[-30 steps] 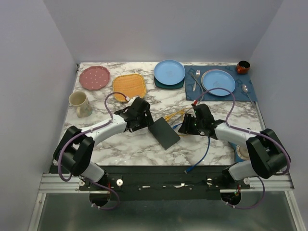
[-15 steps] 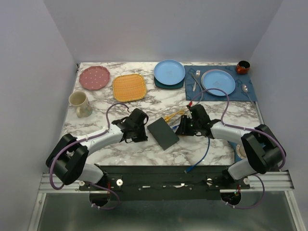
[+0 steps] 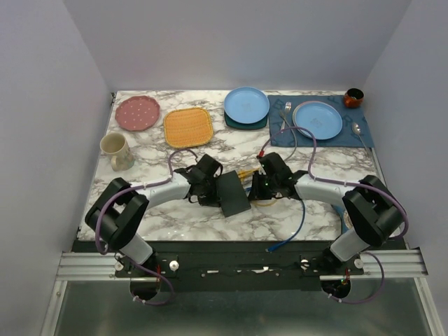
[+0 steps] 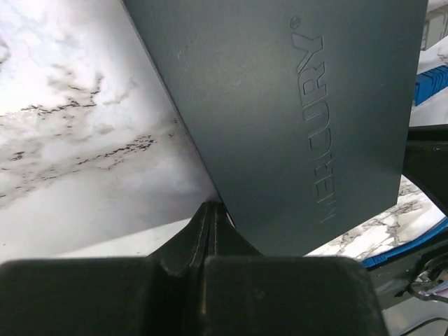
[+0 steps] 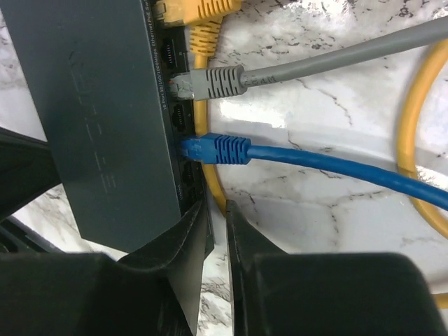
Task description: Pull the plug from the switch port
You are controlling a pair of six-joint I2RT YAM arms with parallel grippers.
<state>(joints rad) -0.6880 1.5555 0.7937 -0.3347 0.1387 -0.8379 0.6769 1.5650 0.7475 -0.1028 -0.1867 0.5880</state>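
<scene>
Marble table (image 3: 175,210) holds switch (image 3: 232,194) with 3 plugged cables; both claws pressed together.

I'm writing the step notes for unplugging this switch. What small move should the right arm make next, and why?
Probably ease the right gripper forward and open it around the blue plug. Its fingers look nearly closed and empty just short of that plug, which is seated in the switch; the left gripper sits at the switch's far edge.

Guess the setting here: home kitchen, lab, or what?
Likely a lab robot cell staged as a dining table: plain walls box in a marble-pattern tabletop, with plates and a mug set at the back. The switch with network cables looks like a test prop.
</scene>
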